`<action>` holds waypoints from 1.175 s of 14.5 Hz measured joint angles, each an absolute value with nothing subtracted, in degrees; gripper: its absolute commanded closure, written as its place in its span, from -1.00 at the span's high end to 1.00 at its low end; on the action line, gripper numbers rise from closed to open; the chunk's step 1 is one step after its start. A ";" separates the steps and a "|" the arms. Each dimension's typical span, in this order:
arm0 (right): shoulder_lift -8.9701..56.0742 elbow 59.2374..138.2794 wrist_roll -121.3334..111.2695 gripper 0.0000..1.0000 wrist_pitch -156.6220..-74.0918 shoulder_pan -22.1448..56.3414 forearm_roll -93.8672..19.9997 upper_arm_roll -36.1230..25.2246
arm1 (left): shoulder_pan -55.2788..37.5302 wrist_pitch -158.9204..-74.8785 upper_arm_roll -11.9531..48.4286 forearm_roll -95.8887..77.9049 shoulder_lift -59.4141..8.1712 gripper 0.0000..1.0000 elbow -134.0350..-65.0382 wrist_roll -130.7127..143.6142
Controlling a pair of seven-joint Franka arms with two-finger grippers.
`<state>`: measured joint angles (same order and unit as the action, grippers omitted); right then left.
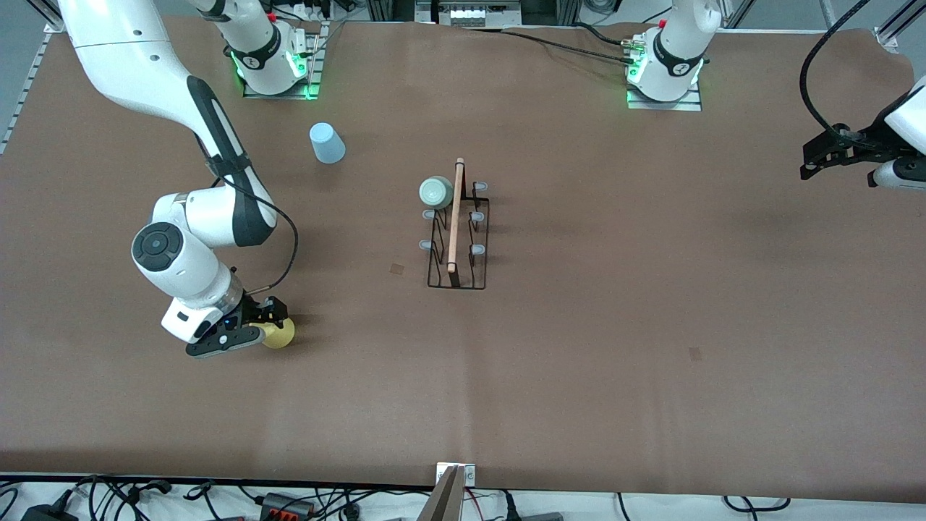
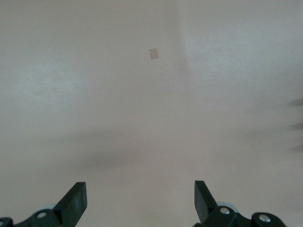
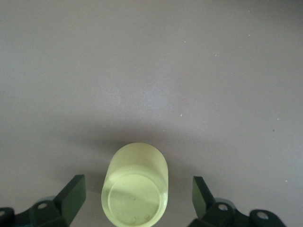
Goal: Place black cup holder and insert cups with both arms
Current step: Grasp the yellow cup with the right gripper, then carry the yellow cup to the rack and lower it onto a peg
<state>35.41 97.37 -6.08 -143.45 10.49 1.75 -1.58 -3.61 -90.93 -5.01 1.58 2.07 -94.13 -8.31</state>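
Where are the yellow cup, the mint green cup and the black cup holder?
yellow cup (image 3: pixel 136 189): right wrist view, on its upturned base.
mint green cup (image 1: pixel 436 192): front view, on its upturned base, atop a holder peg.
black cup holder (image 1: pixel 454 217): front view, on its wooden rod handle.

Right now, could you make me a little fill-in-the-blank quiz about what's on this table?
1. The pale mint green plastic cup sits on a peg of the black wire ____.
2. The right arm's tool has its fingers open on either side of the ____ plastic cup.
3. The light blue plastic cup stands on the brown table, nearest the ____ arm's base.

Missing words: rack; yellow; right
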 measured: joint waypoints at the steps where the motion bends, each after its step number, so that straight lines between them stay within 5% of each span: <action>1: 35.73 97.38 -6.08 1.00 -143.72 10.49 1.41 -1.58 | -3.61 -90.93 -5.01 1.58 2.06 1.00 -94.13 -8.31; 8: 38.02 97.69 -6.07 1.00 -145.60 10.59 -1.53 -1.58 | -3.62 -90.92 -5.01 1.58 2.06 1.00 -94.13 -8.27; 9: 38.04 97.97 -6.07 0.81 -145.60 10.59 -1.78 -1.58 | -3.62 -90.92 -5.01 1.58 2.06 1.00 -94.13 -8.26; 12: 38.05 98.79 -6.07 -0.33 -145.61 10.59 -1.88 -1.62 | -3.64 -90.92 -5.01 1.58 2.06 1.00 -94.13 -8.24; 14: 37.82 98.81 -6.07 -0.59 -145.77 10.58 -1.92 -1.68 | -3.67 -90.92 -5.01 1.58 2.06 1.00 -94.13 -8.22; 17: 37.21 98.42 -6.07 -0.61 -145.55 10.63 -1.92 -1.71 | -3.69 -90.92 -5.01 1.58 2.06 1.00 -94.13 -8.20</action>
